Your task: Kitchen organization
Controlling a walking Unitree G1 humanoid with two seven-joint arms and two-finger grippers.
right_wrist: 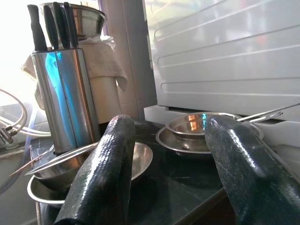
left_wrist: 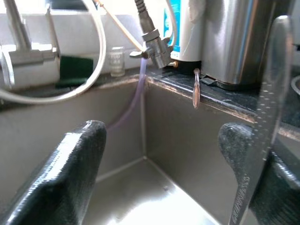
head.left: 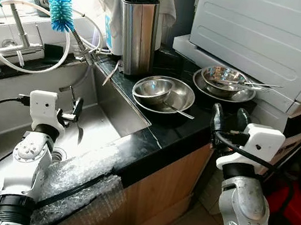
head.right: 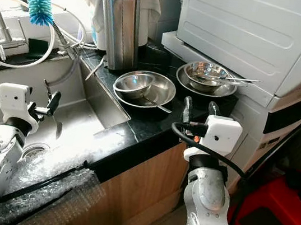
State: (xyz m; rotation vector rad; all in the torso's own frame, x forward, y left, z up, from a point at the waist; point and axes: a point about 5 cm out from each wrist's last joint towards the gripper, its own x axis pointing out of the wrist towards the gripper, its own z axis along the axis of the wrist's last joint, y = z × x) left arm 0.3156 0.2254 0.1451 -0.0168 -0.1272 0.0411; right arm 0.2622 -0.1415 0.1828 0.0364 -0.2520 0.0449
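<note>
My left gripper (head.left: 74, 111) hangs over the steel sink (head.left: 105, 114), fingers spread open. A thin flat metal utensil (left_wrist: 262, 117) stands nearly upright against one finger, its lower end dangling toward the basin (head.left: 79, 134). I cannot tell whether it is gripped. My right gripper (head.left: 229, 116) is open and empty at the front edge of the black counter (head.left: 170, 129). Just beyond it sits a steel bowl on a steel plate with a spoon (head.left: 162, 91). A second bowl and plate (head.left: 223, 81) with long utensils laid across stands beside the white appliance.
A steel knife block (head.left: 137, 31) stands at the counter's back. A blue bottle brush (head.left: 61, 11), faucet (head.left: 18, 22) and looped hoses are behind the sink. Bubble wrap (head.left: 72, 180) covers the sink's near side. A big white appliance (head.left: 264, 33) fills the right, with a red stool (head.right: 270, 221) below.
</note>
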